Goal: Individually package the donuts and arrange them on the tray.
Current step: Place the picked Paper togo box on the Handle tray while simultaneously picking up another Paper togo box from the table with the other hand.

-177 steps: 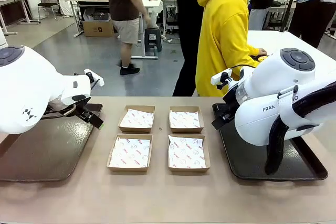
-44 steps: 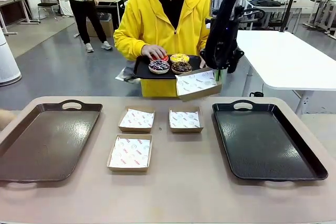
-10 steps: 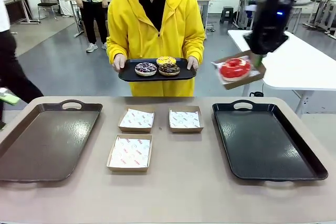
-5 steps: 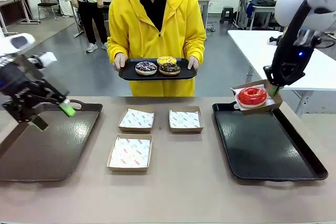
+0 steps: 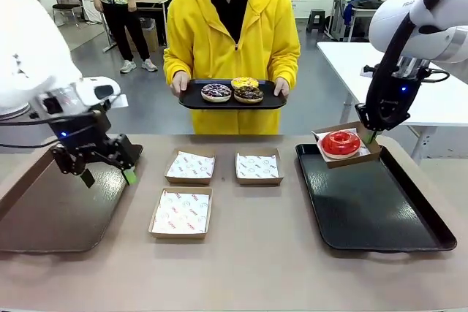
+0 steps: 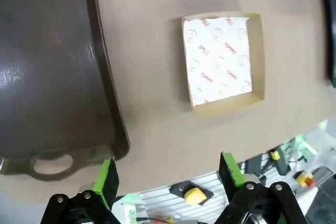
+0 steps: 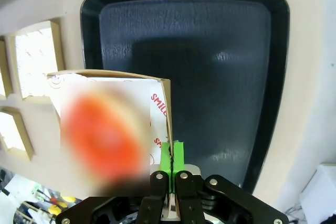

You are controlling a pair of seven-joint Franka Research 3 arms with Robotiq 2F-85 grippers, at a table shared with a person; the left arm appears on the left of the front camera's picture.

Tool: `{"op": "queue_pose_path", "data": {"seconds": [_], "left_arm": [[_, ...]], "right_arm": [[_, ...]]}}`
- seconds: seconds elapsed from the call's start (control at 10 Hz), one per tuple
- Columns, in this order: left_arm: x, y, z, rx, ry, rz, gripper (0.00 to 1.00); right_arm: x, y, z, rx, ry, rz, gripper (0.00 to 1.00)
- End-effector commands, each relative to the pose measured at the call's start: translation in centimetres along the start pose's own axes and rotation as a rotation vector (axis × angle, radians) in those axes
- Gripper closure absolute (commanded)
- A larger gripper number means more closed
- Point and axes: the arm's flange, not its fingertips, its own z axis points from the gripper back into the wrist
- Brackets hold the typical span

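red glaze marks the only progress so far: one glossy red ring donut (image 5: 341,142) lies in a shallow brown cardboard box lined with printed white paper (image 5: 355,157). the right claw (image 5: 371,135) has that box by its three o'clock wall. in the right wrist view the right claw (image 7: 170,153) has its green pads closed flat on the thin card, and the red donut (image 7: 105,135) is a blur just beside them. the box hangs at the eleven o'clock corner of the black plastic tray (image 5: 380,210); whether it touches the tray i cannot tell.

across the tan counter (image 5: 241,275), at twelve o'clock, a person in a yellow hoodie (image 5: 232,27) holds a small black serving tray (image 5: 191,100). it carries the other three: a dark chocolate donut with white-pink sprinkles (image 5: 216,91), a yellow sprinkled donut (image 5: 244,82) and a plain chocolate brown donut (image 5: 249,93). none of these is boxed.

three empty lined boxes wait mid-counter, at ten o'clock (image 5: 191,165), two o'clock (image 5: 258,166) and eight o'clock (image 5: 181,212) of their group.

the left claw (image 5: 109,176) is spread wide and holds nothing. it hovers over the two o'clock edge of the dark brown tray (image 5: 51,210). in its own wrist view the left claw (image 6: 169,174) looks down on that tray's rim and one empty box (image 6: 223,61).

by my reading, about a quarter is done: one donut packaged and close to being set down, three left to box and arrange.
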Motion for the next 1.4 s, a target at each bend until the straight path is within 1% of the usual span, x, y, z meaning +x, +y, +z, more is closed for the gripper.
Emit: {"op": "queue_pose_path", "data": {"seconds": [0.0,0.2,0.4,0.5,0.7,0.8,0.9,1.3], "left_arm": [[0.9,-1.5,-2.8,0.103,-0.013,0.022,0.00],[1.8,-2.9,-4.9,0.150,-0.010,0.010,0.00],[2.6,-4.3,-6.9,0.160,-0.020,0.020,0.00],[2.9,-4.9,-7.5,0.154,-0.040,0.036,0.00],[3.5,-5.0,-7.6,0.098,-0.060,0.068,0.00],[3.2,-4.3,-6.7,0.019,-0.062,0.081,0.00],[2.9,-4.6,-7.7,0.113,-0.036,0.029,0.00],[2.9,-4.6,-7.7,0.113,-0.036,0.029,0.00]], "right_arm": [[0.0,-0.3,0.1,0.001,-0.005,-0.007,0.99],[0.0,-0.3,0.1,0.001,-0.005,-0.007,0.99],[0.0,-0.3,0.1,0.001,-0.005,-0.007,0.99],[0.0,-0.3,0.1,0.001,-0.005,-0.007,0.99],[0.0,-0.3,0.1,0.001,-0.005,-0.007,0.99],[0.0,-0.3,0.1,0.001,-0.005,-0.007,0.99],[0.0,-0.3,0.1,0.001,-0.005,-0.007,0.99],[0.0,-0.3,0.1,0.001,-0.005,-0.007,0.99]]}}
